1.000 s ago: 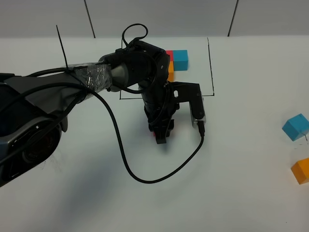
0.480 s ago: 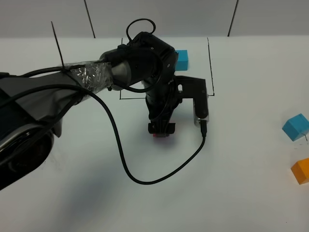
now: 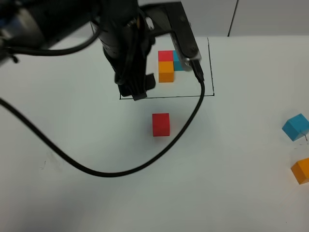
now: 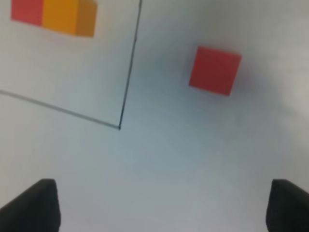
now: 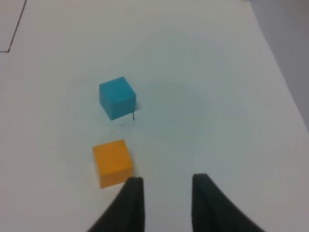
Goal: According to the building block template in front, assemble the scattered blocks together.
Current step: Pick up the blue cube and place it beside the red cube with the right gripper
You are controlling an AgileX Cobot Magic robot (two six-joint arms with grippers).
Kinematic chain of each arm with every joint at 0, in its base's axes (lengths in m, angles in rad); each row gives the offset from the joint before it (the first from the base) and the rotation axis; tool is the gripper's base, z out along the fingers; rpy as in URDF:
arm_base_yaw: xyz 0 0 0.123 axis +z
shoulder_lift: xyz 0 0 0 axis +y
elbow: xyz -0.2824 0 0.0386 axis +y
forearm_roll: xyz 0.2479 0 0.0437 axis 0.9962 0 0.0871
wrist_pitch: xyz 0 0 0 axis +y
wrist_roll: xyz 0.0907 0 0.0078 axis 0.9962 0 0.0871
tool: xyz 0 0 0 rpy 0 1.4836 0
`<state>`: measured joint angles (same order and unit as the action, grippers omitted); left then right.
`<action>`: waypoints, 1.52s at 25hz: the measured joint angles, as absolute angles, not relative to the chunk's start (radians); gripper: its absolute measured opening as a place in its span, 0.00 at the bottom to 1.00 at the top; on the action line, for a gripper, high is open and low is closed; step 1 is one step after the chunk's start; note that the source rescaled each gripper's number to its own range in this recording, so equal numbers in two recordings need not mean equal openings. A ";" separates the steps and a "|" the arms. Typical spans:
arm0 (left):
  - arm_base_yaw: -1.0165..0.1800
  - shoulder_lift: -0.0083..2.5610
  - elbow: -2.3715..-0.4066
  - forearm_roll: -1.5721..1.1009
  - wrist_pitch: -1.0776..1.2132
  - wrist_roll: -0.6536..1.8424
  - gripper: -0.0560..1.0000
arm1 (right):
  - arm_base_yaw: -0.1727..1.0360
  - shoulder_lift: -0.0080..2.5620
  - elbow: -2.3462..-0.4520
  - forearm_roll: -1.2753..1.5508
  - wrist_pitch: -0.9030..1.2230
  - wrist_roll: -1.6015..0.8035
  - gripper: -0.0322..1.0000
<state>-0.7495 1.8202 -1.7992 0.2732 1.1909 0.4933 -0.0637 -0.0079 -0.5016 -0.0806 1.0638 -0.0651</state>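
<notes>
Left gripper [image 3: 137, 91] hung wide open, empty, near the small plain red cube [image 3: 161, 124], which sat alone on the white worktop [image 3: 72, 198] just outside the black-framed template trio [image 3: 168, 65]. Light blue cube [image 3: 295, 126] and orange cube [image 3: 301, 170] lay well apart, nothing joined yet; right gripper [image 5: 166, 203] stayed out of it, clenched beside them.

Red block [image 3: 161, 124] just outside framed template [image 3: 166, 66]
</notes>
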 joint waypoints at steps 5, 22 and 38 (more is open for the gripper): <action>-0.716 1.624 -1.797 0.293 1.194 0.394 0.78 | -0.064 -0.008 -0.502 -0.081 1.064 -0.065 0.03; -0.673 0.811 -1.520 0.289 1.195 0.373 0.74 | -0.064 -0.008 -0.502 -0.081 1.064 -0.065 0.03; -0.290 0.207 -1.093 0.030 1.196 0.337 0.74 | -0.064 -0.008 -0.502 -0.081 1.064 -0.065 0.03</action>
<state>-0.2904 0.2070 -1.0928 0.0295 1.1956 0.3369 -0.0637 -0.0079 -0.5016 -0.0806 1.0638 -0.0651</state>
